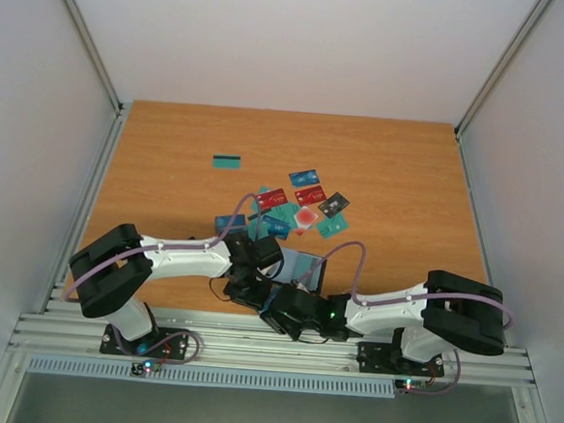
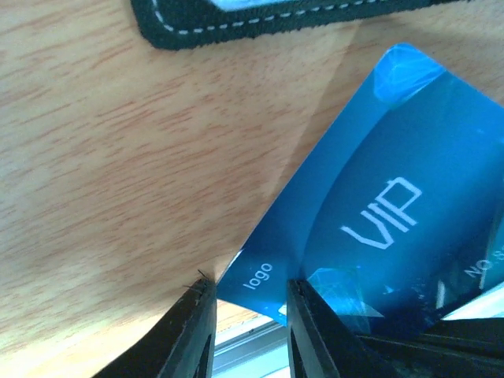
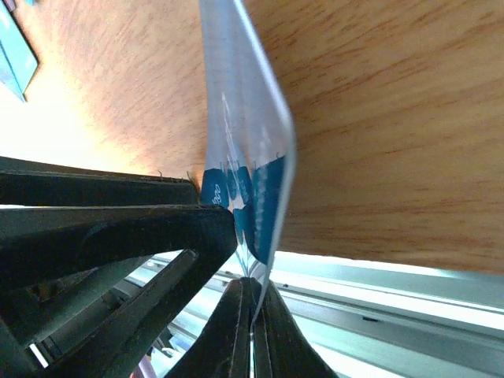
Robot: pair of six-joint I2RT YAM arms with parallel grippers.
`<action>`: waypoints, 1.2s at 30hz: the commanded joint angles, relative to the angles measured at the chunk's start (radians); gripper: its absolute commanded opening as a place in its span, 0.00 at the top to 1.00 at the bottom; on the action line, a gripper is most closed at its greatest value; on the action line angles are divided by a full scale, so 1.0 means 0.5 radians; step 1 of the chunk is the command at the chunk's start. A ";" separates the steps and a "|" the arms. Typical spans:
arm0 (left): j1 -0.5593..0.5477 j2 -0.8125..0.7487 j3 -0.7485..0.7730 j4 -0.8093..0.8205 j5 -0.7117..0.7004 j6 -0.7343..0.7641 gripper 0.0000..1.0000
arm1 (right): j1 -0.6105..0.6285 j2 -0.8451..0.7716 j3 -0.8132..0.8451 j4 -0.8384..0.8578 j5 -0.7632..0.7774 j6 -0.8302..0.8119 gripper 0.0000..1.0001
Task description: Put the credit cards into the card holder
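Note:
A blue credit card (image 2: 378, 197) printed "VIP" hangs just above the table near its front edge. My left gripper (image 2: 248, 287) is partly open around it, the card's corner flexed between the two fingers. My right gripper (image 3: 253, 283) is shut on the thin lower edge of the same card (image 3: 244, 142), which I see edge-on here. The two grippers meet in the top view, left (image 1: 260, 289) and right (image 1: 277, 313). The black card holder (image 2: 260, 20), stitched in white, lies just beyond them (image 1: 319, 272). Several loose credit cards (image 1: 297, 208) lie mid-table.
A single teal card (image 1: 227, 161) lies apart at the back left. Another teal card (image 3: 16, 55) shows at the edge of the right wrist view. The metal rail (image 1: 273, 346) runs along the table's front edge, right below the grippers.

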 commanded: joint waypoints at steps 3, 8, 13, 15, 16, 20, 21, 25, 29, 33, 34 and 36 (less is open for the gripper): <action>0.020 -0.164 0.038 -0.226 -0.181 -0.028 0.73 | -0.009 -0.140 -0.014 -0.168 0.057 -0.084 0.99; 0.177 -0.476 0.177 -0.498 -0.322 0.010 0.72 | -0.050 -0.393 -0.013 -0.371 -0.016 -0.294 0.99; 0.354 -0.793 0.314 -0.637 -0.273 0.167 0.63 | -0.294 -0.683 0.165 -0.820 -0.315 -0.951 0.99; 0.463 -0.888 0.340 -0.615 -0.118 0.260 0.59 | -0.462 -0.724 0.310 -1.015 -0.553 -1.269 0.99; 0.509 -0.933 0.351 -0.593 -0.034 0.294 0.56 | -0.554 -0.738 0.400 -1.089 -0.689 -1.396 0.99; 0.678 -1.071 0.379 -0.412 0.332 0.389 0.46 | -0.852 -0.751 0.697 -1.386 -1.166 -1.863 0.99; 0.713 -1.097 0.375 -0.356 0.428 0.388 0.45 | -0.909 -0.748 0.762 -1.438 -1.285 -1.946 0.99; 0.873 -1.199 0.320 -0.034 0.781 0.269 0.44 | -1.052 -0.746 0.959 -1.557 -1.647 -2.176 0.99; 0.958 -1.316 0.240 0.404 1.066 0.009 0.44 | -1.135 -0.731 1.105 -1.579 -1.907 -2.273 0.99; 0.968 -1.357 0.206 0.645 1.208 -0.151 0.47 | -1.178 -0.721 1.209 -1.551 -2.072 -2.284 0.99; 0.968 -1.355 0.193 0.675 1.238 -0.175 0.47 | -1.182 -0.719 1.218 -1.527 -2.104 -2.271 0.99; 0.968 -1.348 0.157 0.780 1.314 -0.212 0.50 | -1.185 -0.718 1.227 -1.471 -2.153 -2.238 0.99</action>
